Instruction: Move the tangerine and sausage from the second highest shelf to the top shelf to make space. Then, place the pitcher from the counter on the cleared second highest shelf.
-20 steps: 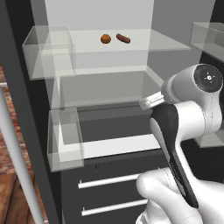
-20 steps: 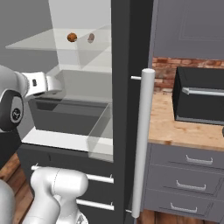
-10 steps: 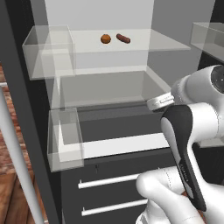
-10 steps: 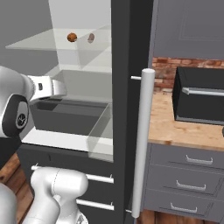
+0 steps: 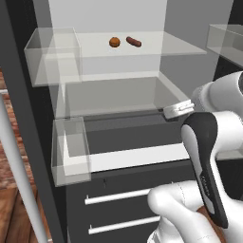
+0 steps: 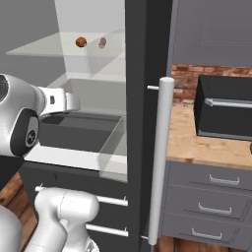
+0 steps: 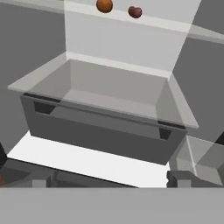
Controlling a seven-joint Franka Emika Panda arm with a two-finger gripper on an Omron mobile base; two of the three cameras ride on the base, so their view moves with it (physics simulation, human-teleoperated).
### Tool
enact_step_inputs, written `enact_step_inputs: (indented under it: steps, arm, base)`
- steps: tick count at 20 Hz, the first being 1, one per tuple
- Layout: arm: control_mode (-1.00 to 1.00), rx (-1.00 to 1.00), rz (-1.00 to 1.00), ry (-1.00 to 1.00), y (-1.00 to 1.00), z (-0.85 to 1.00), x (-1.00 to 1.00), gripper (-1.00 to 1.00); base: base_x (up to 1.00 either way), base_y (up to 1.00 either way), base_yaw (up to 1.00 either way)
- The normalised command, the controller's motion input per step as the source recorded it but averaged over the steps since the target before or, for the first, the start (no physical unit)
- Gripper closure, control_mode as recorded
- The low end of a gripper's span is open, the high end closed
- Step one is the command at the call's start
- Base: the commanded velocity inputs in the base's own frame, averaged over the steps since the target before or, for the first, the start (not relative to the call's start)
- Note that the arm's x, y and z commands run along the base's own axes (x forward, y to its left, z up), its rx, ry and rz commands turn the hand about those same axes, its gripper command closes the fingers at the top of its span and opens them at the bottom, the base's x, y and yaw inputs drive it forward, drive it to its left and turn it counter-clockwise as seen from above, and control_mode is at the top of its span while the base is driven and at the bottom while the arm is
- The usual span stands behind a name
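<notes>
- Currently, the end effector (image 7: 109,179), jaws spread wide and empty, sits low before the fridge.
- Above and ahead: tangerine (image 7: 104,5), with sausage (image 7: 135,12) beside it.

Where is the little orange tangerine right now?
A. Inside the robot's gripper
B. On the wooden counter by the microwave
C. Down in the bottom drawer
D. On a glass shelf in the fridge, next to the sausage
D. The tangerine sits on a glass shelf inside the open fridge, just beside the sausage, apart from it and well above the open gripper.
</notes>
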Motion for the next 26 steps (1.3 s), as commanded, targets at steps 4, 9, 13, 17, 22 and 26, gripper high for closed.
enact_step_inputs:
  steps: [4, 9, 13, 17, 22, 26]
  arm:
    - [1.00, 0.00, 0.00, 0.00, 0.00, 0.00, 0.00, -1.00]
    - [1.00, 0.00, 0.00, 0.00, 0.00, 0.00, 0.00, -1.00]
    - [1.00, 0.00, 0.00, 0.00, 0.00, 0.00, 0.00, -1.00]
    - [1.00, 0.00, 0.00, 0.00, 0.00, 0.00, 0.00, -1.00]
    - [1.00, 0.00, 0.00, 0.00, 0.00, 0.00, 0.00, -1.00]
    - [1.00, 0.00, 0.00, 0.00, 0.00, 0.00, 0.00, -1.00]
  base:
    - [-0.37, 0.00, -0.10]
    - [-0.39, 0.34, -0.24]
    - [-0.08, 0.68, -0.25]
    - [0.05, 0.62, -0.32]
    - [0.02, 0.07, -0.43]
    - [-0.05, 0.00, -0.49]
